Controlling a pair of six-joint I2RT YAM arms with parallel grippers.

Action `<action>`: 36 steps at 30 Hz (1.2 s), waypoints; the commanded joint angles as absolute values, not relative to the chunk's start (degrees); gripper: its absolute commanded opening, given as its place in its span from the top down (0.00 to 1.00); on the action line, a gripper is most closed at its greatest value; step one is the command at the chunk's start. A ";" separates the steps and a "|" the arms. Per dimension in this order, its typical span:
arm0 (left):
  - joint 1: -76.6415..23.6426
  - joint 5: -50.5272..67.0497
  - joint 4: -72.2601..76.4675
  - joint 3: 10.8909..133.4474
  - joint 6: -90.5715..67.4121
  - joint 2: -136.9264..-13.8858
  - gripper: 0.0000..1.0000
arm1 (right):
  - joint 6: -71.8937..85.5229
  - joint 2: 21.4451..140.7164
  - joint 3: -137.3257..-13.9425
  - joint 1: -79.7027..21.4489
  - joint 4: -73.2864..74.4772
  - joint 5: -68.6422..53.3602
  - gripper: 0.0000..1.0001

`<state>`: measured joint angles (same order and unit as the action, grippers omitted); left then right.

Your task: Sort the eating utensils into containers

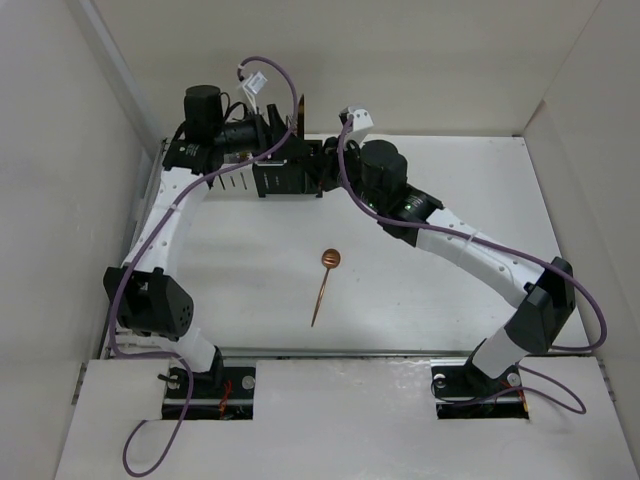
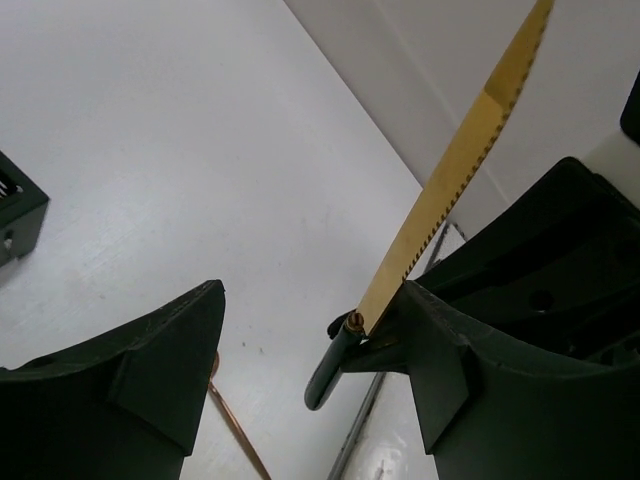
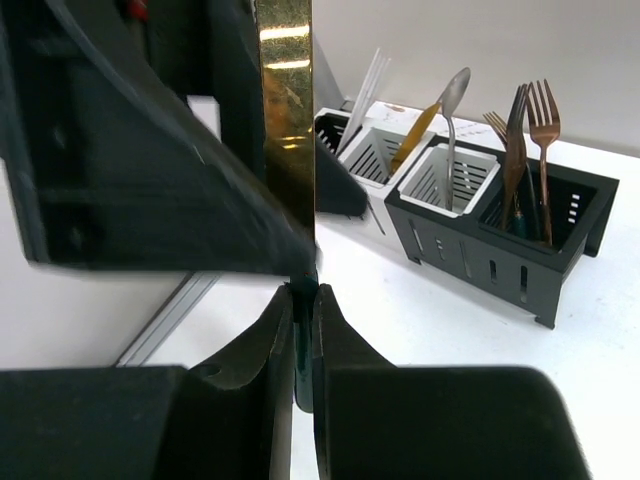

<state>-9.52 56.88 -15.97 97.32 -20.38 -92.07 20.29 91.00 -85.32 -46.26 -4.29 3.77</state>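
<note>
Table mid: copper spoon [image 1: 322, 290] lies loose on the white table [image 1: 450, 290], bowl toward the far side, well apart from both grippers and not yet sorted.

Right gripper [image 3: 303, 310]: jaws closed tight on the dark handle of a knife [image 3: 285, 120]. Gold blade stands upright above the fingers.

Left gripper [image 2: 312, 300]: jaws stand wide apart around the same knife. The serrated gold blade slants up beside one finger. It looks pressed to that finger, but I cannot tell real contact. The other finger is well off it, so no grip.

Knife location: in the air at the far side of the table, just beside the caddy row, between the two grippers and in no compartment.

Containers [image 3: 500, 265]: a row along the far edge. Pale chopsticks [image 3: 365, 85] stand at one end, a silver spoon [image 3: 455, 95] mid-row, and copper forks [image 3: 543, 130] in the black end caddy – all upright.

Step in hand: probably a hand-over or regrip of the knife above the table, with the drop not yet made.

Next move needs: the left jaws closing squarely on the blade or handle before the right lets go – or the right carrying it over alone. Then line the knife up over the matching caddy and lower it handle first, clear of the pieces already standing there. The copper spoon comes after.
</note>
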 commanded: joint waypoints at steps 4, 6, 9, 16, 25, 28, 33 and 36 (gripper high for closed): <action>-13.01 57.30 -15.47 93.61 -19.42 -89.74 0.34 | 19.69 89.03 -86.84 -46.93 -7.29 2.72 1.00; -13.53 56.51 -15.47 93.60 -19.42 -89.74 0.34 | 19.69 89.03 -86.84 -46.93 -7.29 2.02 1.00; -13.54 54.67 -14.42 93.08 -20.74 -89.74 0.49 | 19.69 89.56 -86.84 -46.93 -7.29 1.49 1.00; -13.54 54.67 -11.43 92.55 -24.69 -89.74 0.97 | 19.69 89.03 -86.31 -46.93 -7.29 1.49 1.00; -12.48 48.36 -16.60 97.28 -17.86 -90.79 1.00 | 18.99 89.03 -86.31 -46.93 -6.59 1.49 0.74; -11.17 38.78 -20.56 101.86 -11.61 -92.10 1.00 | 17.15 90.18 -86.31 -46.93 -6.06 2.36 0.18; -6.86 29.81 -20.04 106.16 -8.28 -95.61 1.00 | 15.03 91.23 -87.45 -46.93 -4.22 3.60 0.00; -5.19 21.29 -17.24 107.40 -4.85 -97.46 1.00 | 13.54 91.23 -87.45 -45.71 -4.22 5.00 0.00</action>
